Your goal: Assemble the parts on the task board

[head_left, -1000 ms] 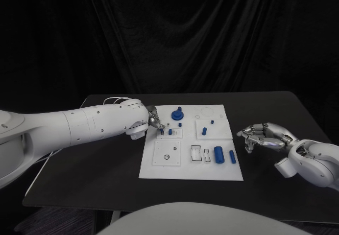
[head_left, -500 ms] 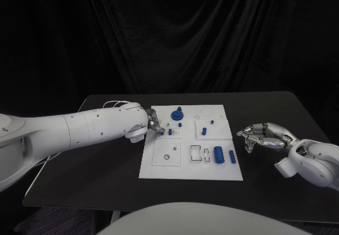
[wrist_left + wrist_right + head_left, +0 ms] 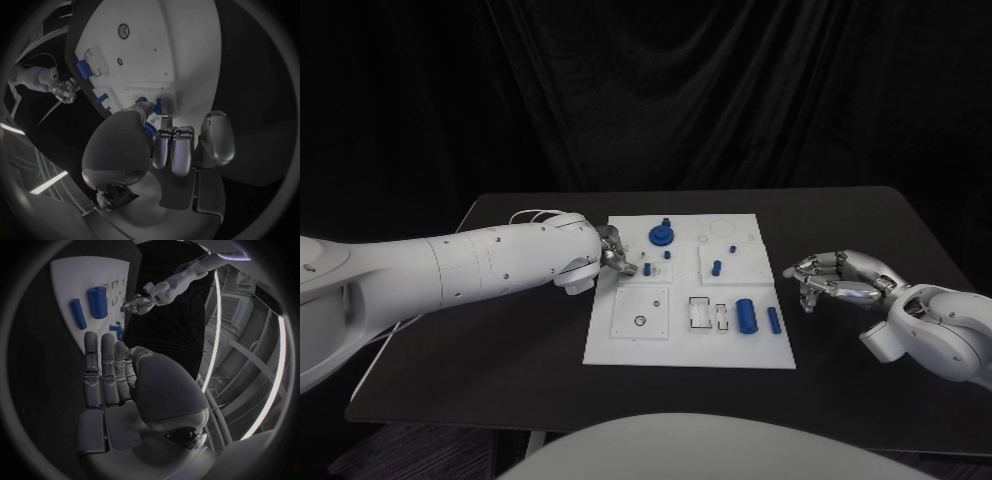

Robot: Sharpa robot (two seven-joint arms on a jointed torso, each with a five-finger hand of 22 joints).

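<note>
Left hand working at the task board's left edge, right hand waiting off to the side.

The left hand (image 3: 616, 257) is reaching over the white task board (image 3: 639, 346), its fingers (image 3: 177, 150) pinching a small blue part (image 3: 157, 106) against the board near its left edge. The right hand (image 3: 829, 279) is hovering above the table (image 3: 488, 340) just right of the board, fingers curled in on nothing. Since a second ago, the left arm has shifted slightly; the board's parts are lying unchanged.

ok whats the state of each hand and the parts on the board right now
left hand: at the task board's left edge, fingers on small blue parts
right hand: fingers curled, holding nothing, off the board's right edge
two blue cylinders: lying flat
blue round part: lying flat
</note>
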